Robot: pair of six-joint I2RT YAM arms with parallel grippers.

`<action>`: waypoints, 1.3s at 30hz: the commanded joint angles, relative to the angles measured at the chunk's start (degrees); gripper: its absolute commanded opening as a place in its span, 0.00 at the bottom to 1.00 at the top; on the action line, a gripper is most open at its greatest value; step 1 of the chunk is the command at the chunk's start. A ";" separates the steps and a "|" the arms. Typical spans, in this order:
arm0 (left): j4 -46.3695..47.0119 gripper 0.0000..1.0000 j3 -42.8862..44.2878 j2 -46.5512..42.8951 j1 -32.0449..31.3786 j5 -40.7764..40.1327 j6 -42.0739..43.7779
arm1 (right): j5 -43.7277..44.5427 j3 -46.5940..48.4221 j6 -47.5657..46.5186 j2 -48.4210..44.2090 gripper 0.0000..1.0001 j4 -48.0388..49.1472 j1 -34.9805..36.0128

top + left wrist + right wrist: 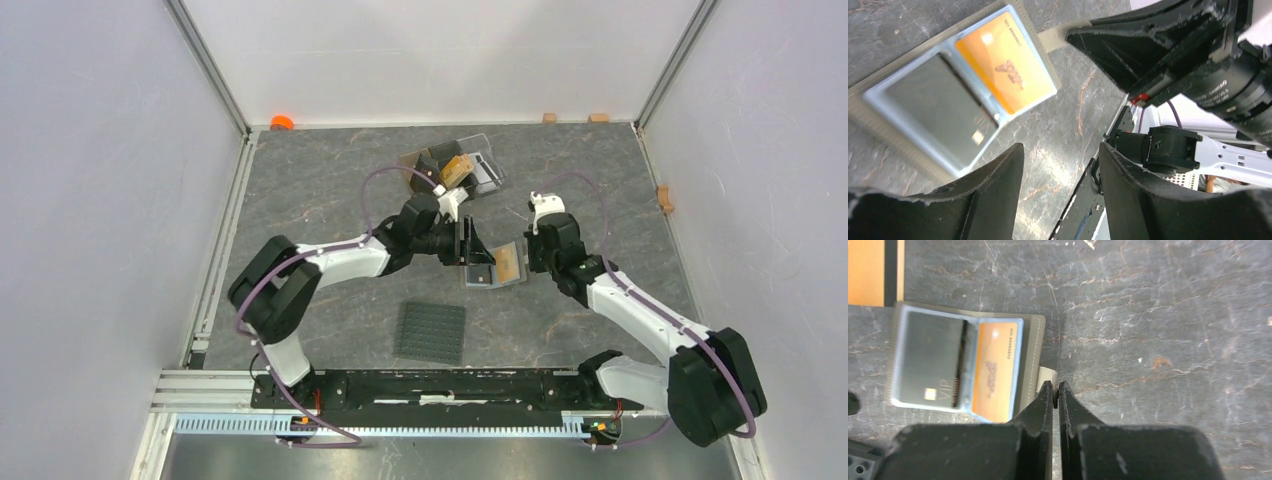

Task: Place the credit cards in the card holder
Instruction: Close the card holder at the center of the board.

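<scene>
My right gripper point(1055, 392) pinched shut on the card holder's point(1032, 340) snap tab point(1047, 374); left gripper point(1060, 150) hung open, empty. Holding that tab up looked best for loading.

Card holder point(493, 267) at table point(330, 190) centre | one card point(930, 360) in left pocket, second card point(995, 372) in right | mat point(432, 332) in front, to the left | stand point(470, 165) behind
</scene>
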 commanded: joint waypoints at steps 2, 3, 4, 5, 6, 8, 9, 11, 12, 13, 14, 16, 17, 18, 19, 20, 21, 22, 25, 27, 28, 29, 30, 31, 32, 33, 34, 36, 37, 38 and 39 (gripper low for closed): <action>-8.30 0.65 -5.44 -7.75 1.69 -4.75 4.05 | 1.45 6.67 -2.55 -3.58 0.00 -5.15 0.05; -8.11 0.65 -6.99 -8.54 2.07 -4.86 3.66 | 0.65 7.67 -2.80 -3.88 0.00 -5.67 0.05; -7.45 0.66 -8.22 -9.14 2.34 -4.81 3.22 | -0.34 8.38 -3.04 -4.10 0.00 -6.02 0.05; -6.92 0.66 -9.55 -9.59 2.60 -4.72 2.77 | -2.08 9.07 -3.25 -4.16 0.00 -6.20 0.10; -6.13 0.66 -10.50 -9.83 2.79 -4.60 2.38 | -3.64 9.62 -3.27 -4.00 0.00 -6.24 0.26; -4.60 0.67 -12.01 -9.95 3.13 -4.31 1.55 | -7.07 10.54 -3.04 -2.98 0.00 -6.20 1.24; -3.59 0.67 -12.75 -9.85 3.29 -4.08 1.03 | -8.41 10.62 -2.86 -2.32 0.00 -5.79 2.09; -1.50 0.67 -13.82 -9.80 3.68 -3.62 -0.23 | -9.95 10.58 -2.08 -0.56 0.00 -4.85 4.09; -0.69 0.67 -14.23 -9.84 3.78 -3.41 -0.70 | -10.36 10.50 -1.39 0.41 0.00 -4.50 5.32; 0.05 0.67 -14.48 -9.83 3.86 -3.21 -1.09 | -10.86 10.27 -0.68 1.41 0.00 -3.95 6.38; 0.22 0.67 -14.60 -9.93 3.93 -3.12 -1.21 | -11.16 10.00 -0.09 2.44 0.00 -3.08 7.70; 0.27 0.67 -14.89 -10.27 4.01 -3.25 -1.21 | -12.13 9.20 1.34 4.54 0.00 -1.29 9.82; 0.26 0.68 -15.11 -10.32 4.10 -3.26 -1.18 | -12.56 8.89 1.99 5.73 0.00 -0.49 10.56; 0.39 0.68 -15.35 -10.49 4.19 -3.38 -1.21 | -12.60 8.70 2.68 6.83 0.00 0.28 11.38; 0.55 0.68 -15.67 -10.58 4.30 -3.39 -1.26 | -12.62 8.33 3.47 8.07 0.00 1.20 11.95; 0.81 0.68 -15.89 -10.74 4.46 -3.43 -1.34 | -12.60 8.07 4.10 9.07 0.00 2.10 12.34; 0.99 0.68 -16.13 -10.84 4.55 -3.43 -1.39 | -14.67 7.83 4.83 10.16 0.00 3.00 12.82; 1.01 0.68 -16.24 -10.93 4.70 -3.55 -1.47 | -15.40 7.54 5.32 11.19 0.00 3.96 13.17; 1.10 0.68 -16.52 -11.20 5.09 -3.72 -1.56 | -17.57 6.92 7.03 13.29 0.00 6.76 13.93; 1.19 0.68 -16.61 -11.37 5.27 -3.91 -1.61 | -19.54 6.88 7.77 14.55 0.04 8.04 14.08; 1.23 0.68 -16.49 -11.51 5.36 -4.11 -1.69 | -20.41 6.89 7.97 14.77 0.05 8.37 14.12; 1.28 0.68 -16.40 -11.60 5.42 -4.24 -1.78 | -21.30 7.10 8.13 14.76 0.10 8.56 14.11; 1.28 0.68 -16.36 -11.88 5.49 -4.41 -1.83 | -22.24 7.36 8.01 14.40 0.18 8.39 14.12; 1.20 0.68 -16.13 -12.11 5.53 -4.56 -1.83 | -22.62 8.01 7.86 13.49 0.25 7.67 14.12; 1.00 0.68 -15.86 -12.39 5.54 -4.89 -1.83 | -22.47 8.85 7.41 12.21 0.36 6.76 14.12; 0.74 0.69 -15.46 -12.69 5.53 -5.12 -1.68 | -21.82 9.62 6.90 10.98 0.44 5.58 13.99; 0.01 0.69 -14.85 -12.99 5.54 -5.55 -1.45 | -20.97 10.82 6.22 9.38 0.54 4.28 13.96; -1.35 0.69 -13.50 -13.46 5.49 -6.45 -0.76 | -18.42 13.34 4.39 6.48 0.67 0.14 13.70; -2.21 0.69 -12.72 -13.82 5.41 -6.97 -0.42 | -17.07 14.58 3.21 4.98 0.71 -1.45 13.39; -2.82 0.69 -12.07 -13.98 5.46 -7.35 -0.13 | -15.66 15.35 2.33 3.64 0.74 -3.12 12.95; -3.50 0.69 -11.25 -14.05 5.44 -7.71 0.17 | -14.32 16.07 1.93 2.21 0.77 -4.58 12.29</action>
